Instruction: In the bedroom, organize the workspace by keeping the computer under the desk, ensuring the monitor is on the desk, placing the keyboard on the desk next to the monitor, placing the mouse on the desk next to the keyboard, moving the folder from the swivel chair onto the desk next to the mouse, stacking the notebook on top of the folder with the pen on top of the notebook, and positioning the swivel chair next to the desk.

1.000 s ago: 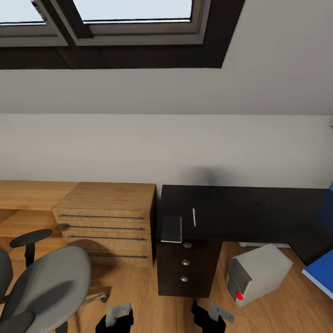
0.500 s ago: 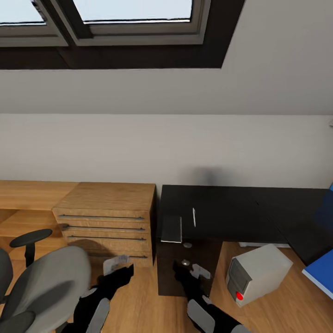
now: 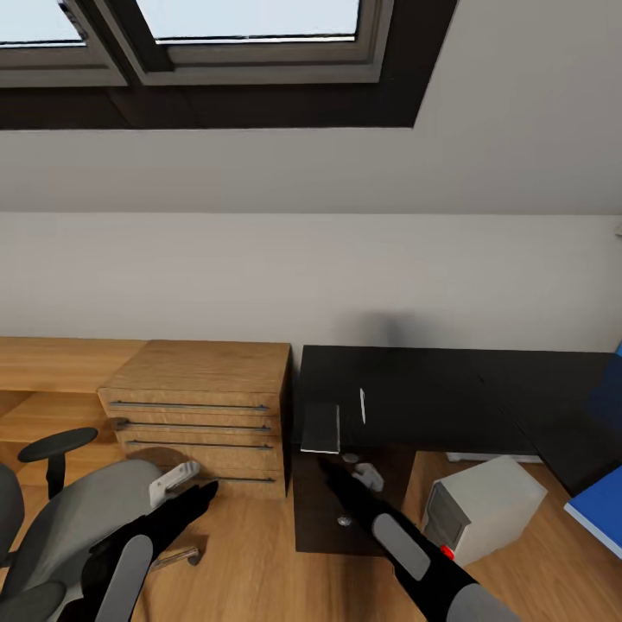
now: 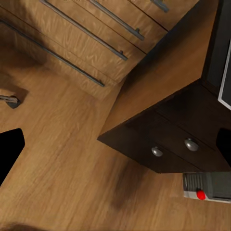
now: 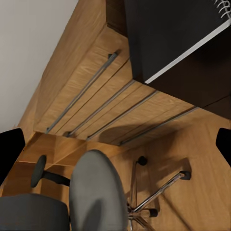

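Observation:
The dark-grey notebook (image 3: 320,428) lies on the near left corner of the black desk (image 3: 415,384), with the white pen (image 3: 363,405) just to its right. The light-grey computer (image 3: 484,510) stands on the floor under the desk. At lower left is the grey swivel chair (image 3: 82,523), seen from the side and above. My left gripper (image 3: 179,477) hovers open by the front edge of the chair seat. My right gripper (image 3: 367,475) is open in front of the desk's drawer unit (image 3: 345,510), below the notebook. Monitor, keyboard and mouse are out of view.
A light wooden drawer chest (image 3: 203,406) stands against the desk's left side. A bright-blue flat thing with a white edge (image 3: 600,510) is cut off by the right border; I cannot tell whether it is the folder. Bare wood floor (image 3: 250,536) lies before the chest.
Both arms have risen from the bottom edge and reached forward. The left gripper swung left to the front edge of the chair seat; the right climbed up in front of the drawer unit.

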